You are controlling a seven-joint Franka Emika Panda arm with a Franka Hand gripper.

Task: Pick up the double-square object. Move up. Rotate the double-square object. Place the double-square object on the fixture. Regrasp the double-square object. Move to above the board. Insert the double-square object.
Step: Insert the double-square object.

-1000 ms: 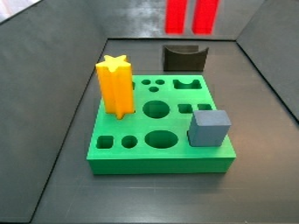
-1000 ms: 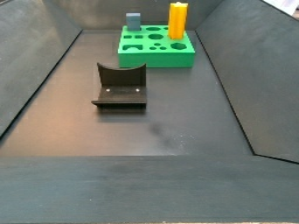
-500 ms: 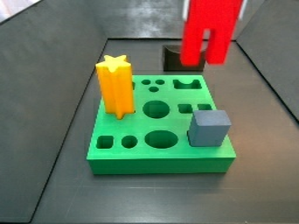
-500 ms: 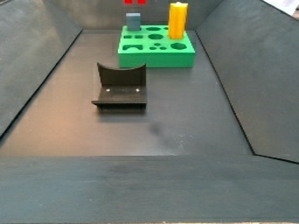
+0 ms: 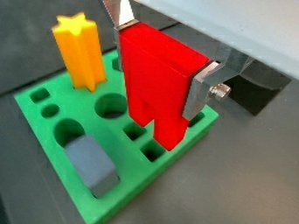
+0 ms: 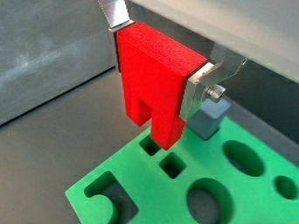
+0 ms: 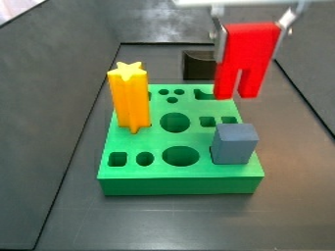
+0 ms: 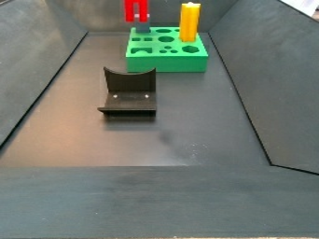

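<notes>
My gripper (image 7: 252, 25) is shut on the double-square object (image 7: 246, 61), a red block that hangs upright with its notched, two-legged end pointing down. Both wrist views show the silver fingers (image 5: 201, 86) (image 6: 200, 87) pressed against its two sides. The red block (image 6: 152, 83) hovers a little above the green board (image 7: 177, 181), over small holes near the board's back right corner. It does not touch the board. The dark fixture (image 8: 127, 91) stands on the floor apart from the board (image 8: 169, 63), with nothing on it.
A tall yellow star prism (image 7: 128, 96) stands in the board's left side, and a grey-blue cube (image 7: 234, 143) sits at its front right corner. Dark sloping walls enclose the floor (image 8: 174, 140).
The red block has come down from the top edge of the side view and shifted right, so it now hangs low over the board's back right part with the gripper in view.
</notes>
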